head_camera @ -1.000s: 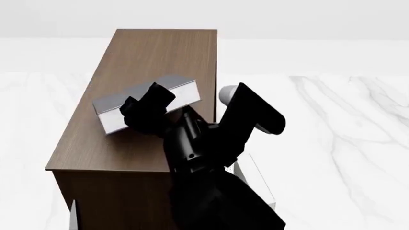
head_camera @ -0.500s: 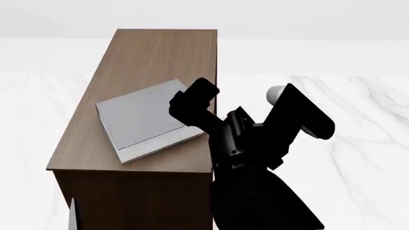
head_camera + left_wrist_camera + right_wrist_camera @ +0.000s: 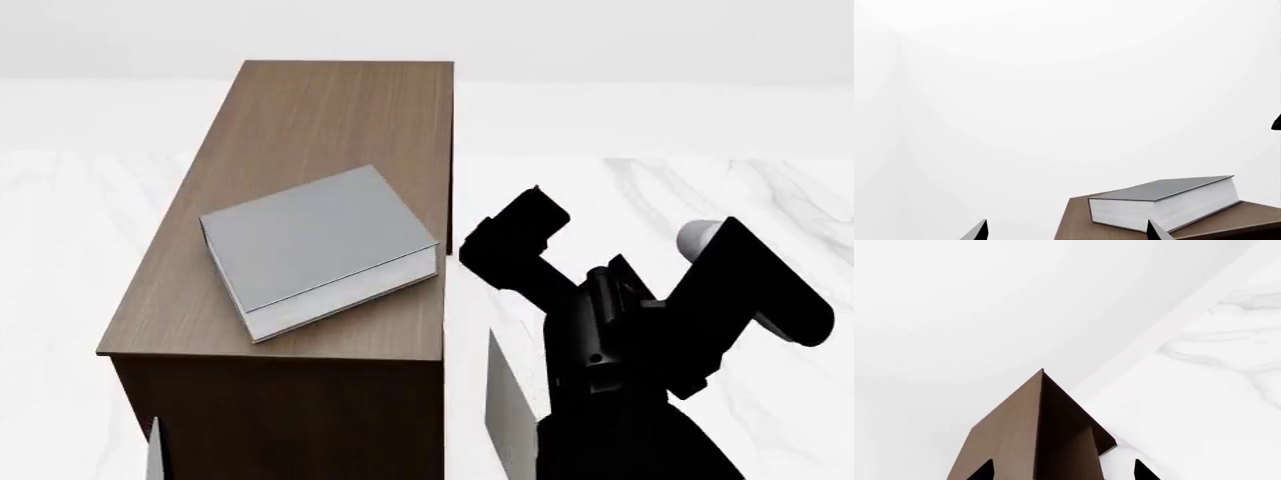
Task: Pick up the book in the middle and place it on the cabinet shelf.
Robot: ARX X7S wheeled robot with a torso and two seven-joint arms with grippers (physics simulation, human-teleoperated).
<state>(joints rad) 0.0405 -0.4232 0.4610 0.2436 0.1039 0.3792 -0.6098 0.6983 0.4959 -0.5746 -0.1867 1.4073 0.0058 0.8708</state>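
Item: the book [image 3: 320,250], thick hardback. Cover plain grey, matt, unmarked; page block white, showing along the near and right edges. It lies flat on the cabinet shelf [image 3: 340,110], turned askew to the top's edges, toward the near end, one corner close to the right edge. Nothing touches it.

Support: long cabinet, dark brown wood grain, lighter flat top. Its lower front is cut off by the frame edge.

Hidden or unclear: the black arm [image 3: 627,330] at the cabinet's right side reads as one dark mass; joints are hard to separate. Its gripper [image 3: 514,235] is off the book and beside the cabinet's right edge; from above the fingers cannot be told apart. A pale slab [image 3: 507,410] low beside the arm is half covered by it and cannot be identified.

Left wrist view: left gripper [image 3: 1067,231], only two dark fingertips showing, spread wide, empty; book [image 3: 1164,202] beyond them.

Right wrist view: right gripper [image 3: 1064,470], fingertips likewise spread, empty; a cabinet corner [image 3: 1034,435] ahead.
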